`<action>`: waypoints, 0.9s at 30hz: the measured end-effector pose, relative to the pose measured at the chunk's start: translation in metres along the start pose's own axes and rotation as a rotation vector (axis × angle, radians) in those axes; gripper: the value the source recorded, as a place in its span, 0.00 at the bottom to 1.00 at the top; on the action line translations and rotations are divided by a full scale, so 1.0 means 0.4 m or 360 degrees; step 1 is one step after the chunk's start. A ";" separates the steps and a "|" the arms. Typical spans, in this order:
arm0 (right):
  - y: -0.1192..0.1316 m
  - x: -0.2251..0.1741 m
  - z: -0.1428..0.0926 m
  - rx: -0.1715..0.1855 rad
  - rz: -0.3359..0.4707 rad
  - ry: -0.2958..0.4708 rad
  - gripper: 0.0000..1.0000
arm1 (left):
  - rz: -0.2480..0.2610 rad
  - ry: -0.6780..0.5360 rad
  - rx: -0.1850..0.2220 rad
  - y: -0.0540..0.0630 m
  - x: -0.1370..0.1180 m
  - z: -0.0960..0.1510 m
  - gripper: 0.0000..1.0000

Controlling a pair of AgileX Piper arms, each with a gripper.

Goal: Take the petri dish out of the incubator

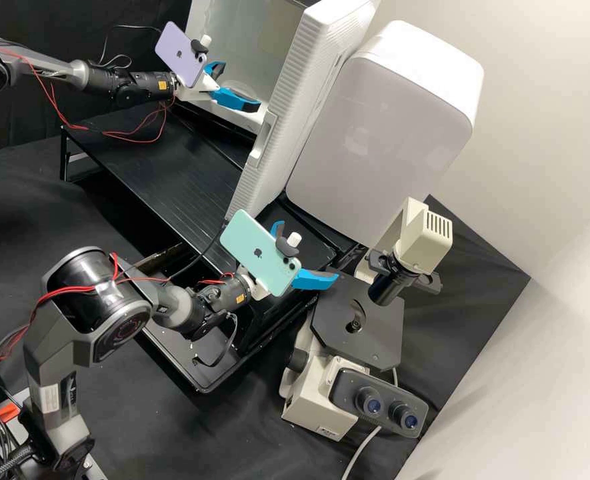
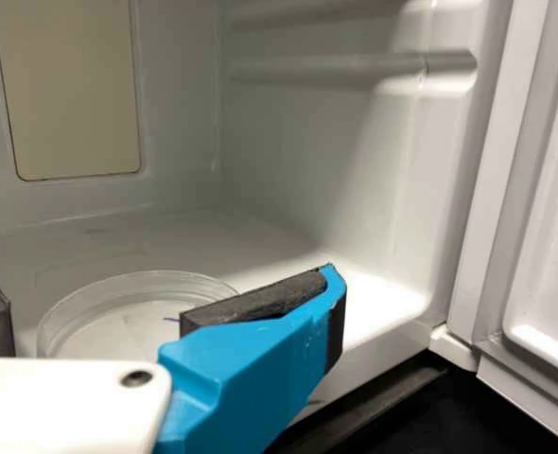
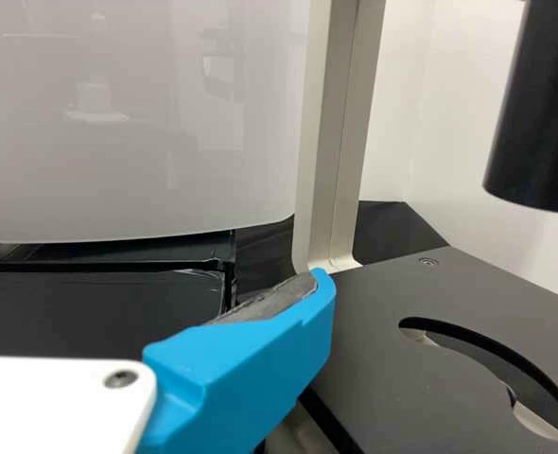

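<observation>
- While the left gripper (image 1: 231, 90) sits inside the big white box-shaped incubator (image 2: 355, 189) at 11 o'clock on the bench, its two blue fingers (image 2: 260, 355) are wide apart and hold nothing.
- The clear round plastic petri dish (image 2: 128, 312) lies flat on the incubator's white floor, between those two fingers. I cannot tell if a finger touches its side.
- The ribbed white incubator door (image 1: 295, 100) stands open at 12 o'clock.
- The right gripper (image 1: 309, 250) hangs at 5 o'clock, just beside the flat black microscope table (image 3: 449, 322). Its fingers are apart and empty.
- I think the step in hand is the grab: the dish is not yet held.
- Next, I think the left fingers should close softly on the dish's sides. Then the dish should go up a little, keep flat, and come back out through the open door.
</observation>
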 end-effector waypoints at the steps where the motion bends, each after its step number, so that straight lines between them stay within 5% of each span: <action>1: 0.000 0.000 0.000 0.0000 0.0000 0.0000 1.00 | 0.0003 0.0000 0.0013 0.002 0.000 0.000 1.00; 11: 0.000 0.000 0.000 0.0000 0.0000 0.0000 1.00 | 0.0010 0.0020 0.0061 0.004 0.000 -0.003 1.00; 18: 0.000 0.000 0.000 0.0000 0.0000 0.0000 1.00 | -0.0033 0.0085 0.0074 -0.033 -0.008 -0.023 1.00; 27: 0.000 0.000 0.000 0.0000 0.0000 0.0000 1.00 | 0.0049 0.0089 0.0057 -0.033 -0.010 -0.021 1.00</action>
